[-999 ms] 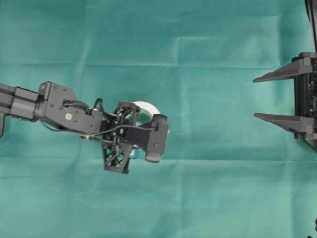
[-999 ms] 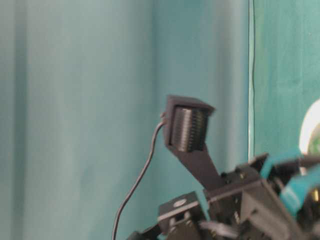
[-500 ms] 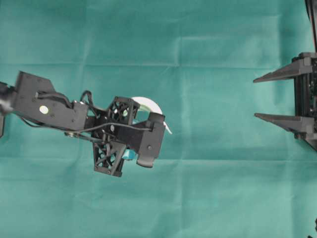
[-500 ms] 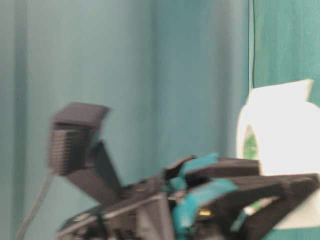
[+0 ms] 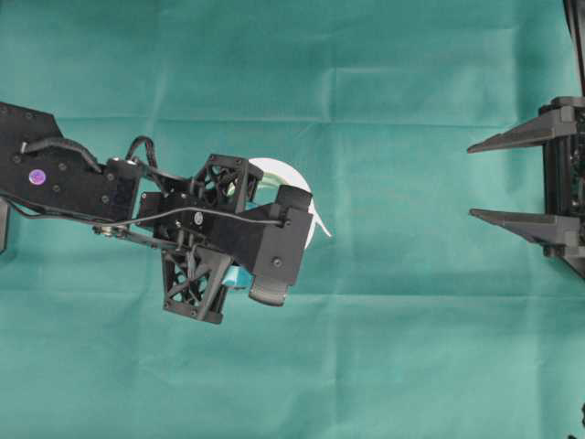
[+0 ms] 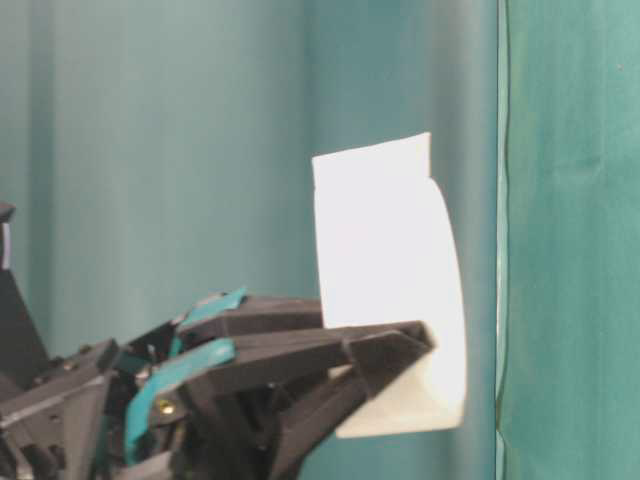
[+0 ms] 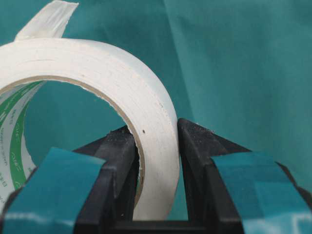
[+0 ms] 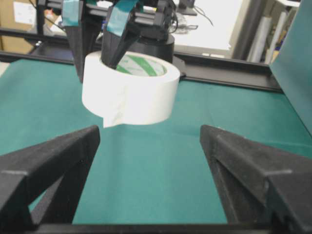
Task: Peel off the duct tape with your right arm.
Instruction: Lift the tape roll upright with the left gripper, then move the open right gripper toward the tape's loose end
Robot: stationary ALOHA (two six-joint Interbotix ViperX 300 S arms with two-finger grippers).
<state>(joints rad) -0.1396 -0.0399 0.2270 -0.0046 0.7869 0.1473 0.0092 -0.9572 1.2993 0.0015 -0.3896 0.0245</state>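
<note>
**K:** White roll is coming up off the bench. The left pincer (image 7: pixel 155 146) is clamping the wall of the duct tape (image 8: pixel 127 92), one finger inside the ring, one outside. A second ago the roll was low and mostly hidden under the wrist; now it is riding well clear of the green cloth (image 5: pixel 411 347).

**M:** Orientation?

**K:** Overhead it is showing its open face, partly hidden by the wrist, near the middle-left of the cloth. From the right wrist camera the opening with the pale green rim is facing up and a little toward the lens. The arm has pitched its wrist up as it lifted, so the table-level view has gone from mostly camera mount to a full side of the roll.

**M:** Loose end?

**K:** Strip end (image 5: pixel 322 225) is sticking out on the side pointing at the right arm, free of the roll (good sign, it is not stuck back down). In the right wrist view it is hanging off the lower left edge of the roll.

**M:** Right side doing anything?

**K:** No. Right pincer (image 5: pixel 489 179) is sitting spread wide at the far right edge, nothing between the fingers, same spot as a second ago. Well apart from the roll.

**M:** So where are we?

**K:** My read: presentation step is nearly done, peel not started. Next the right pincer needs to cross over and pinch that tab. Risk is the tab being thin and floppy, easy to miss.
</note>
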